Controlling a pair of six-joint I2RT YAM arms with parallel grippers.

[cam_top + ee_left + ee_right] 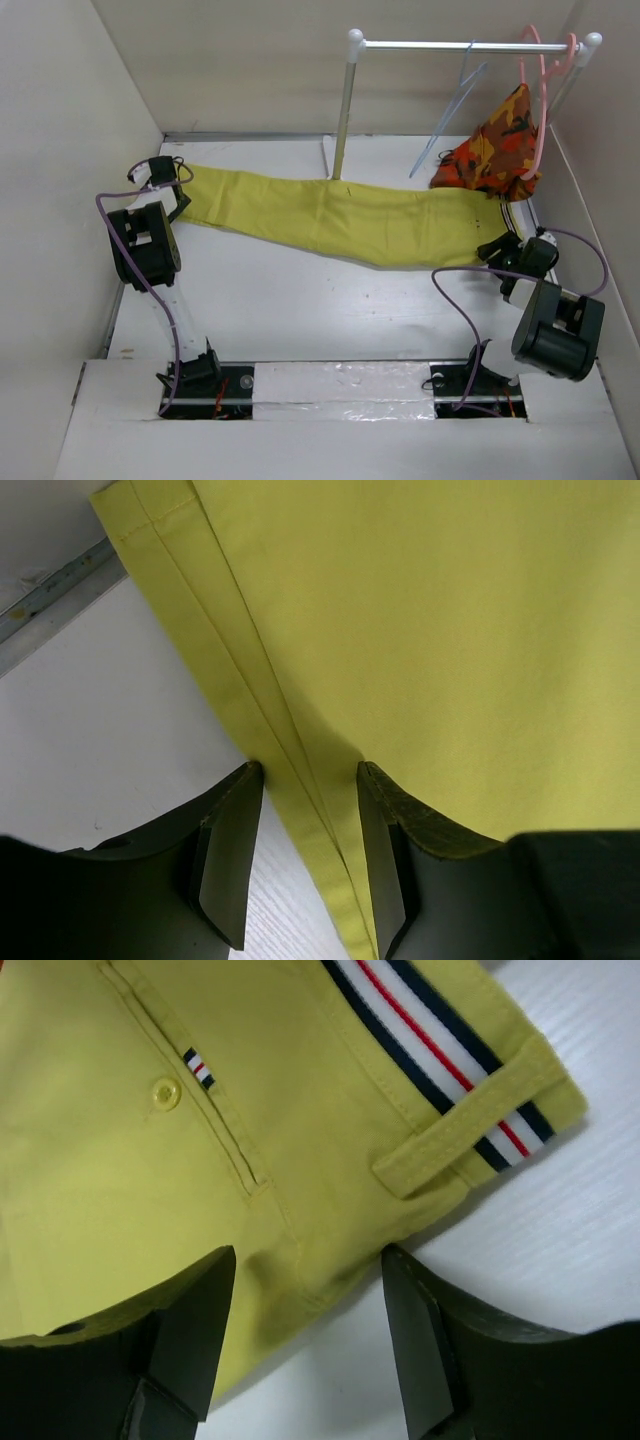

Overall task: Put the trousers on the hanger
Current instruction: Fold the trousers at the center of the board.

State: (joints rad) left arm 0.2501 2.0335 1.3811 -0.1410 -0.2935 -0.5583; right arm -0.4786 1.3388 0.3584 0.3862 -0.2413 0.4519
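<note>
The mustard-yellow trousers (350, 215) lie flat across the table, leg end at the left, striped waistband (512, 215) at the right. My left gripper (182, 198) is open at the leg end, and its jaws straddle the seamed edge of the cloth (450, 630) in the left wrist view (308, 772). My right gripper (497, 248) is open at the waist end. In the right wrist view (310, 1260) its jaws straddle the lower edge of the cloth (150, 1160) beside the striped waistband (440, 1050). The pale-blue wire hanger (455, 110) hangs empty on the rail.
A white clothes rail (460, 45) on a post (345, 110) stands at the back. A pink hanger (540, 100) on it carries an orange-red camouflage garment (495, 150), whose lower end hangs just above the waistband. Walls enclose the table on the left, back and right.
</note>
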